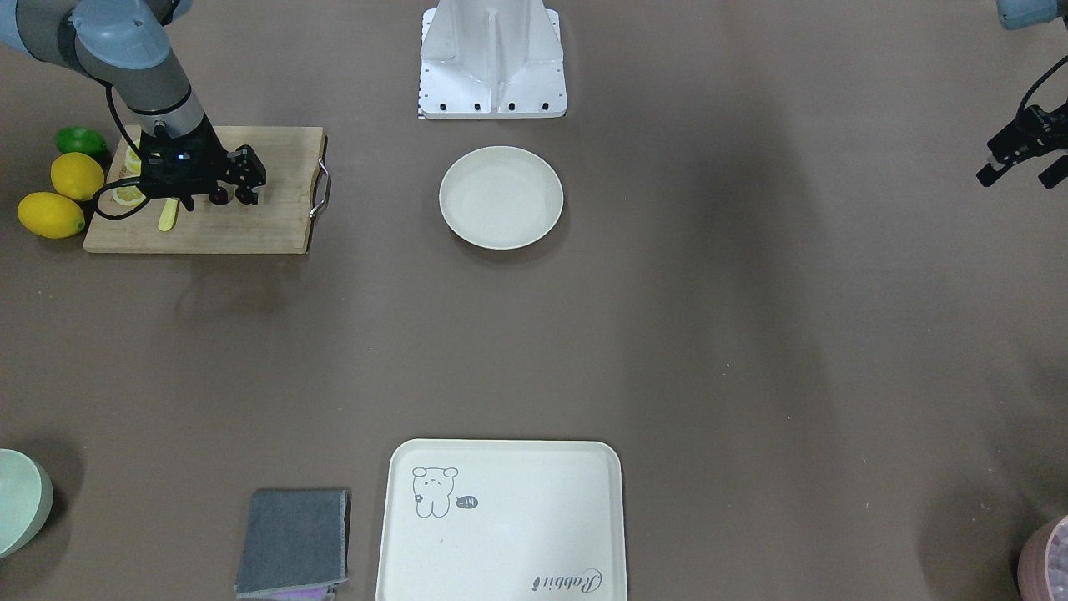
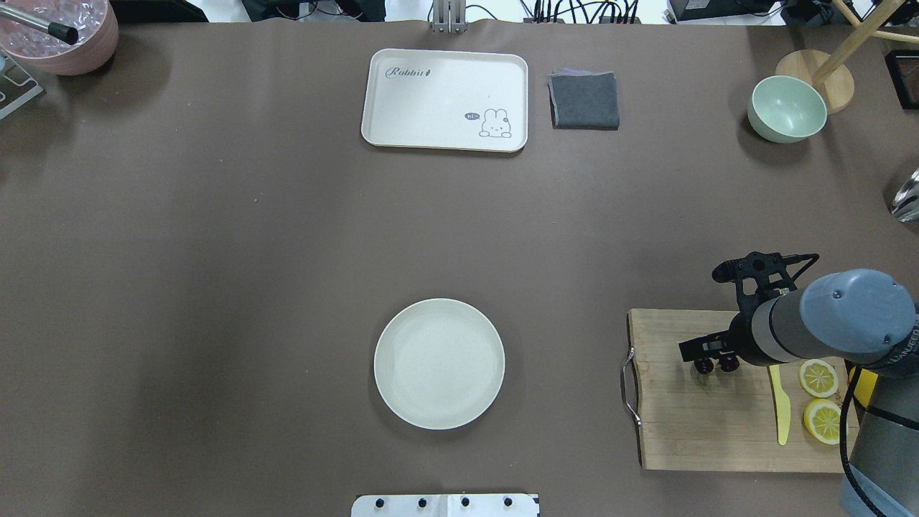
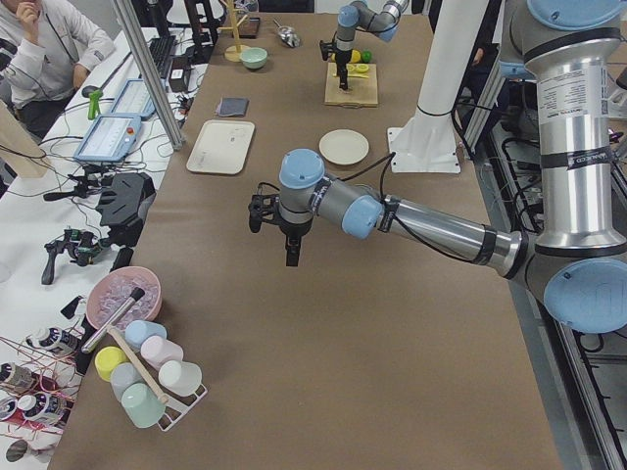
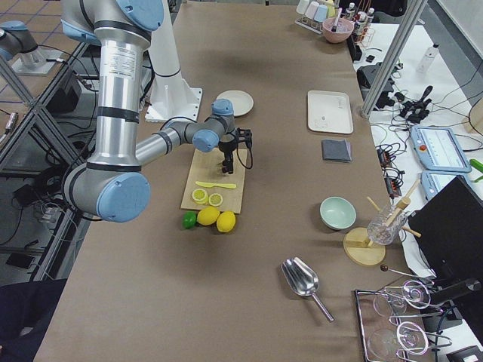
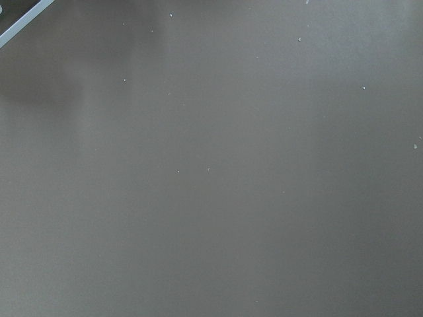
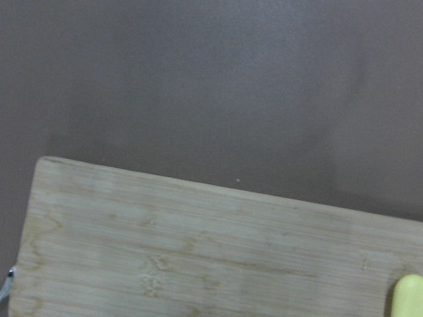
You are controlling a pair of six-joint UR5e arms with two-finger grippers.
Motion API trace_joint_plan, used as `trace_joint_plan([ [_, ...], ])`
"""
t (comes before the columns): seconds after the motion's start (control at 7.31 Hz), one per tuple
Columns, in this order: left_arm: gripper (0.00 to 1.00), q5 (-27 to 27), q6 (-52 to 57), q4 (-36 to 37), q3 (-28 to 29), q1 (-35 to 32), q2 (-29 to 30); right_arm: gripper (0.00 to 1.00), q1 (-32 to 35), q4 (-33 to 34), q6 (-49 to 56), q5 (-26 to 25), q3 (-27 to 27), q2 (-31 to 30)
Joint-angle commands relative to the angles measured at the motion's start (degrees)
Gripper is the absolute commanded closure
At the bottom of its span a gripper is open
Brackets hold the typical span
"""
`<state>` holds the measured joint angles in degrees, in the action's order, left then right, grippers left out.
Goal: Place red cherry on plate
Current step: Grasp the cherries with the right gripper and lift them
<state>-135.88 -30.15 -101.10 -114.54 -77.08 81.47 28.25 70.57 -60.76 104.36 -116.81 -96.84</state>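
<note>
The red cherry (image 2: 704, 367), a joined pair of small dark glossy fruits, is found at the wooden cutting board (image 2: 689, 431), near its end with the metal handle and directly under the right gripper (image 2: 711, 352). The gripper is pointed down at the pair from close above. Whether its jaws are clamped on the fruit or its stem, or only stand around it, cannot be told from these views. It also cannot be told whether the pair rests on the board or is raised just off it. The plate (image 2: 439, 364) lies well apart from the board, toward the table's middle, and nothing is seen on it. The left gripper (image 1: 1020, 171) is held over bare table far from both, its jaws apart and nothing between them.

The pair is judged to be very light, so weight is no concern. The skins are rounded and glossy, so slipping out of a firm pinch is likely, and rolling is likely once the pair is released. The thin stem is judged the weak part and may bend or part under a pull. A gentle hold across one fruit, or at the point where the two join, is judged safest. A low release inside the plate's raised rim is advised.
</note>
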Motion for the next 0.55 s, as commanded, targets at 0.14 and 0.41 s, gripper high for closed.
trace_joint_plan([
  [0.14,0.03,0.00,0.00,-0.15,-0.06,0.00,0.00,0.04,-3.19,-1.66,-2.95,-2.49,-0.96,-2.02],
  [0.41,0.03,0.00,0.00,-0.24,-0.24,-0.26,-0.09,0.09,-3.47,-3.86,-2.96,-3.20,-0.79,-3.70],
])
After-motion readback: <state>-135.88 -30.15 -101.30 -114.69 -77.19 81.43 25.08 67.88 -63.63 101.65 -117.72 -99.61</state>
